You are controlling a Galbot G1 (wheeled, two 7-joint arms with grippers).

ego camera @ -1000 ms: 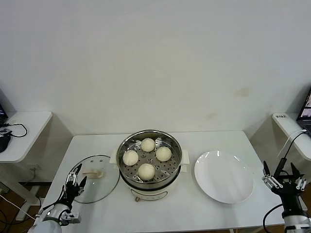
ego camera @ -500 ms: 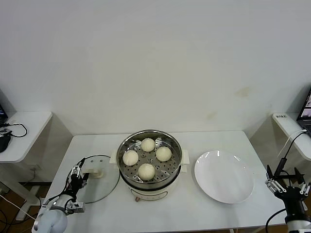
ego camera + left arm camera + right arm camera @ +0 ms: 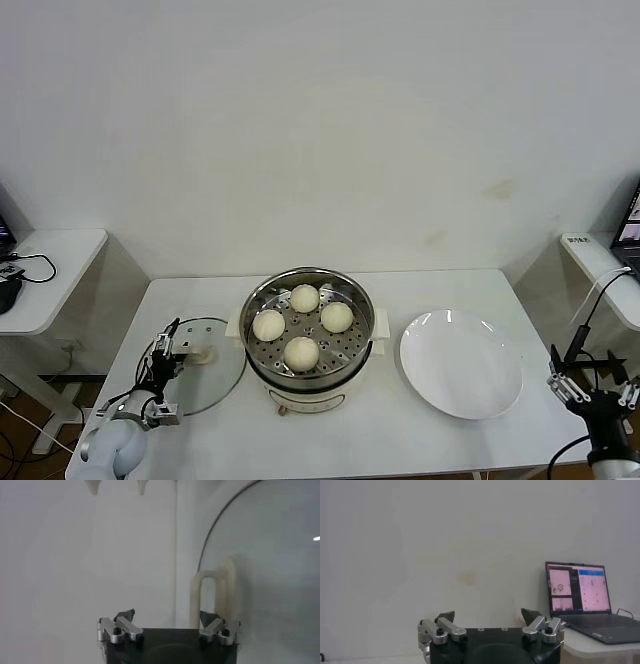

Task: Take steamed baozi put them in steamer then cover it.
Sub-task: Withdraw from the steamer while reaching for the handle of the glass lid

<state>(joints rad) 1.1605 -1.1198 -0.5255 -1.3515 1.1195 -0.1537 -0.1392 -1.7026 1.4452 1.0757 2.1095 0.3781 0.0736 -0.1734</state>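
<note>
glass cover (image 3: pixel 197 380), left end effector (image 3: pixel 165 352) open above

No text, label, brand, number or sign can be read anywhere. The laptop (image 3: pixel 580 596), at about three o'clock in the right wrist view, shows a lit screen with coloured panels, but its writing is too small to make out. A small dark tag (image 3: pixel 576 240) on the side table at three o'clock in the head view carries pale marks that cannot be read either.
</note>
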